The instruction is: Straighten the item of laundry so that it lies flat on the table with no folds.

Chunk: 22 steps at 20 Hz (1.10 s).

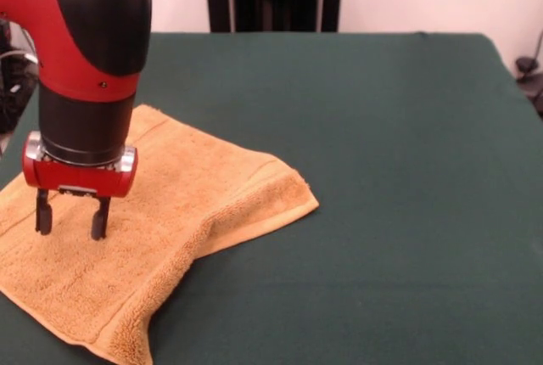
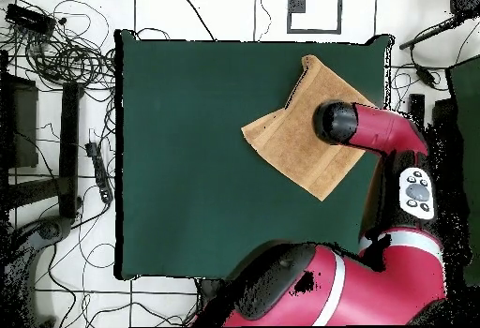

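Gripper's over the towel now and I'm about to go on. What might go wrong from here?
The towel is not flat: one part lies doubled over, with a thick fold edge running toward the corner pointing right in the front view. The open gripper hangs over the single layer, away from that fold, so a pinch there may drag the whole cloth rather than unfold it. The towel also lies near the table edge; a pull could slide it off.

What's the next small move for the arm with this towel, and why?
Probably lower the open gripper onto the towel and pinch the doubled layer: one part looks folded over, with a thick edge toward the table's middle, and the fingers appear to hover just above the cloth, holding nothing.
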### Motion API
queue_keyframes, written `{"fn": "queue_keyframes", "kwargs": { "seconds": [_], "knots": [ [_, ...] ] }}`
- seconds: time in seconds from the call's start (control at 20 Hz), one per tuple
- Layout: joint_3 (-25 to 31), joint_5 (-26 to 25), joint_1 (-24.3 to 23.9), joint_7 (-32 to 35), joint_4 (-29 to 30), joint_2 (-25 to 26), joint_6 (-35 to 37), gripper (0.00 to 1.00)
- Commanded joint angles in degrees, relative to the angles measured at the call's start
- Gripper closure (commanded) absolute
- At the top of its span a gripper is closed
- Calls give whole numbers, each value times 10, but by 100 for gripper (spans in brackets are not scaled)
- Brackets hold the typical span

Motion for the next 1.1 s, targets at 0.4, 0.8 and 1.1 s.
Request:
{"fn": "queue_keyframes", "kwargs": {
  "seconds": [0.4, 0.8, 1.1],
  "knots": [
    [4, 37, 19, 172, 92, 48, -57, 0],
    [28, 60, 13, 157, 93, 62, -40, 0],
    [30, 65, -5, 117, 98, 52, -23, 0]
  ]
}}
